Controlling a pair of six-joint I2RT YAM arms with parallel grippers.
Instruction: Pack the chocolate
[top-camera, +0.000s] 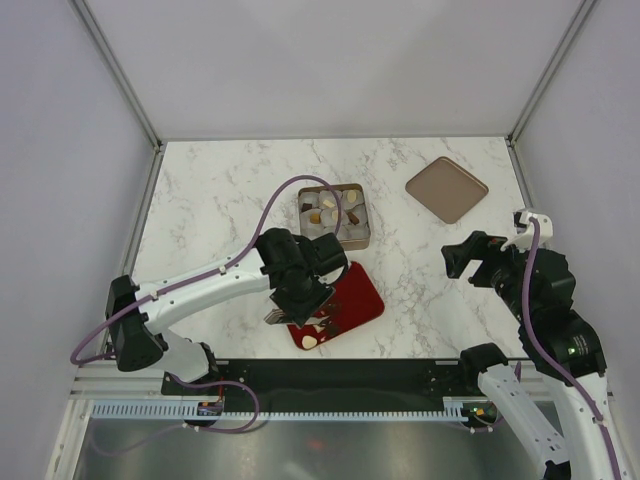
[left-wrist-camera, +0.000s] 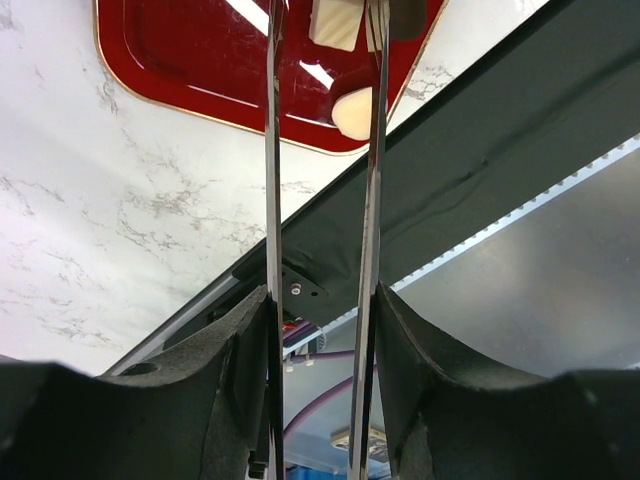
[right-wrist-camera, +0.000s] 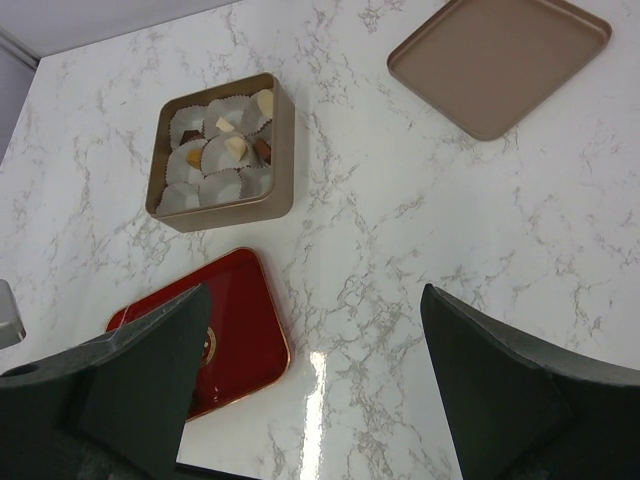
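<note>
Your left gripper (left-wrist-camera: 320, 310) clamps tongs (left-wrist-camera: 272, 150); the right gripper (right-wrist-camera: 310, 370) stands wide, empty. The cream chocolate (left-wrist-camera: 352, 112) at the near corner of the tray (left-wrist-camera: 180, 60) looks light, slick and brittle: pinch its sides gently.

A white marble-pattern table (top-camera: 220, 190) stands between plain pale walls (top-camera: 330, 60) on the left, far and right. Grey metal posts (top-camera: 116, 70) run up the far corners. A black rail (top-camera: 340, 372) edges the near side, with a grey shelf (top-camera: 330, 445) nearer still. A glare (right-wrist-camera: 316, 365) lies on the table.
</note>
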